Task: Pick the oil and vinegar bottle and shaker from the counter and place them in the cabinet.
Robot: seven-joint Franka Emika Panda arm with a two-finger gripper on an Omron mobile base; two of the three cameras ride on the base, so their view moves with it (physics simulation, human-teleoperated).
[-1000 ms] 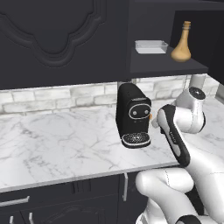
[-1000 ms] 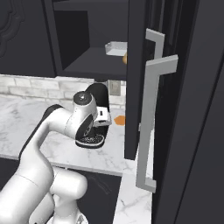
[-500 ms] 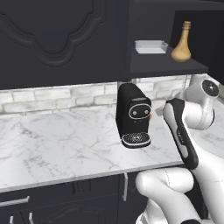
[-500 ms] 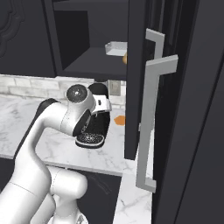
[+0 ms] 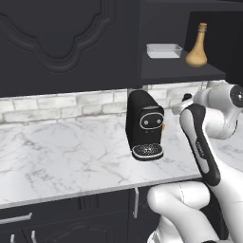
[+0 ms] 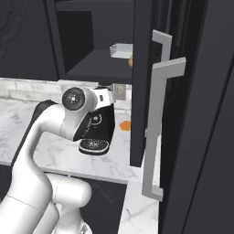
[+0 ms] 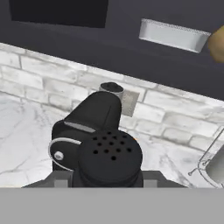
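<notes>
Hand: the hand [image 7: 109, 181] sits low in the hand view, clamped on the shaker [image 7: 109, 159], which stands between its fingers; in the left base view the hand is partly hidden behind the arm.
Shaker: black, cylindrical, held above the surface [image 5: 71, 152], its perforated top turned toward the hand camera, so its long axis runs along the hand.
Bottle: the oil and vinegar bottle [image 5: 196, 47] stands upright on the cabinet shelf [image 5: 175, 71], wide base down, narrow neck and pale stopper pointing straight up.
Tray: a pale shallow tray [image 5: 163, 50] lies on the same shelf, left of the bottle and apart from it.
Coffee machine: the black coffee machine [image 5: 144, 126] stands on the marble surface under the shelf, just beyond the shaker in the hand view.
Door: the cabinet door [image 6: 141, 87] stands open.
</notes>
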